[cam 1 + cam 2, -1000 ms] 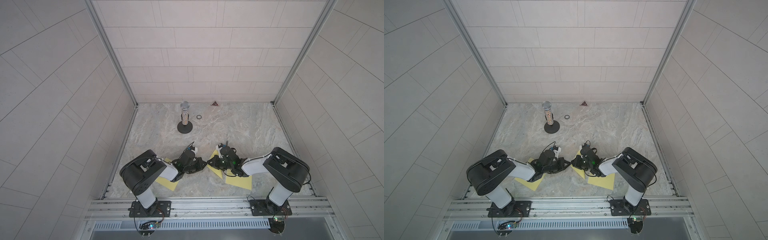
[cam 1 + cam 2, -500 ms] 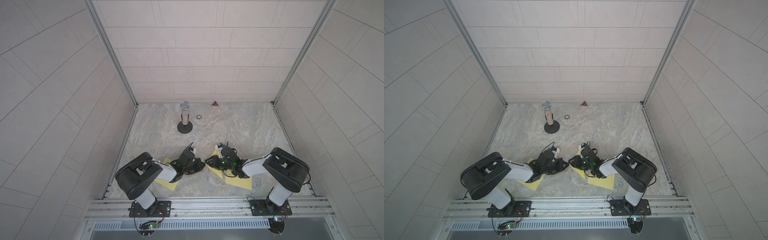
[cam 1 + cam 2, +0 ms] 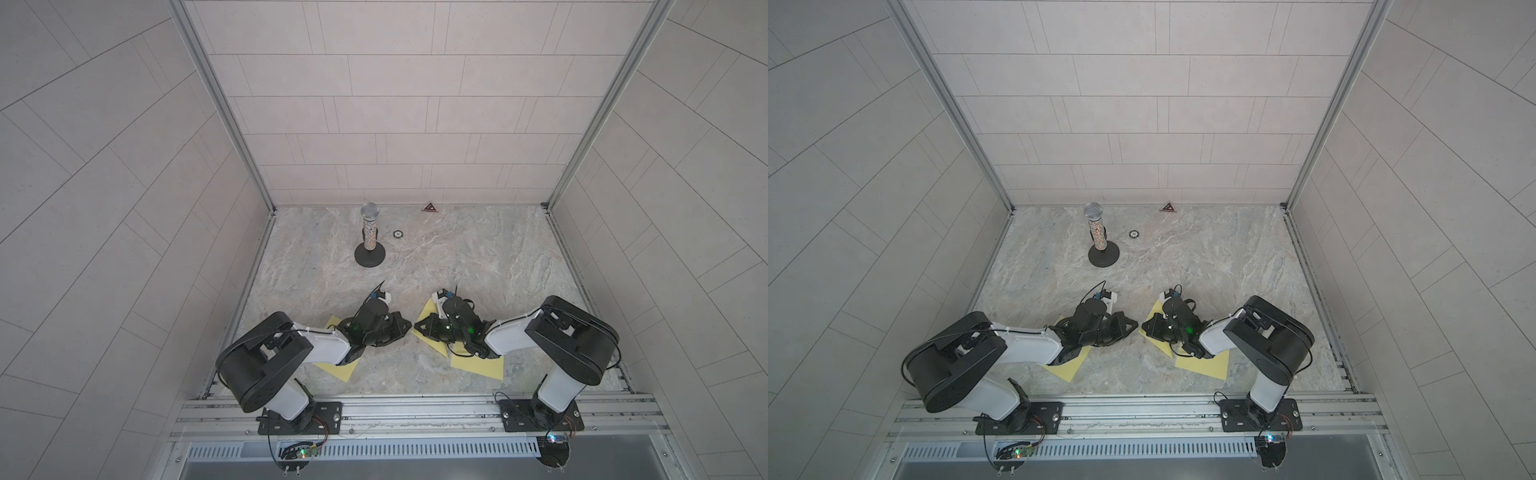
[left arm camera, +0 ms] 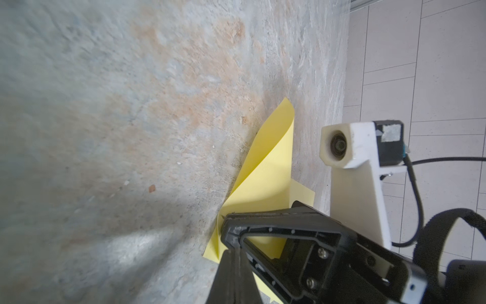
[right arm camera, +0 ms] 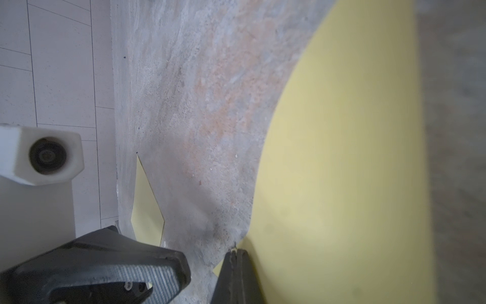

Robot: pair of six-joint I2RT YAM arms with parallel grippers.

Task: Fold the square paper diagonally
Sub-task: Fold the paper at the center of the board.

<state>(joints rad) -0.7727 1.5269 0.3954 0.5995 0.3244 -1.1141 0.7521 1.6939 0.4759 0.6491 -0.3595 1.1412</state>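
Observation:
The yellow square paper [image 3: 428, 318] lies at the front right of the table, mostly under my right arm. One part of it [image 4: 271, 163] stands up off the table in a curve. My right gripper [image 5: 236, 252] is shut, with its tip at the edge of the lifted paper [image 5: 342, 158], which shows on both sides of the jaws. In both top views the two grippers meet tip to tip: left gripper [image 3: 405, 328] [image 3: 1136, 324], right gripper [image 3: 417, 328] [image 3: 1144, 326]. My left gripper [image 4: 231, 252] is shut with nothing visibly held. It lies over the paper's near corner, against the right gripper's finger [image 4: 263, 223].
A second yellow sheet [image 3: 338, 368] lies flat under my left arm. At the back left a microphone [image 3: 370, 237] stands on a round black base, with a small ring [image 3: 398, 234] beside it. A triangular marker [image 3: 429, 207] sits against the back wall.
My left arm's shoulder has swung a little to the left. Both grippers stay tip to tip at the paper, which has hardly moved.

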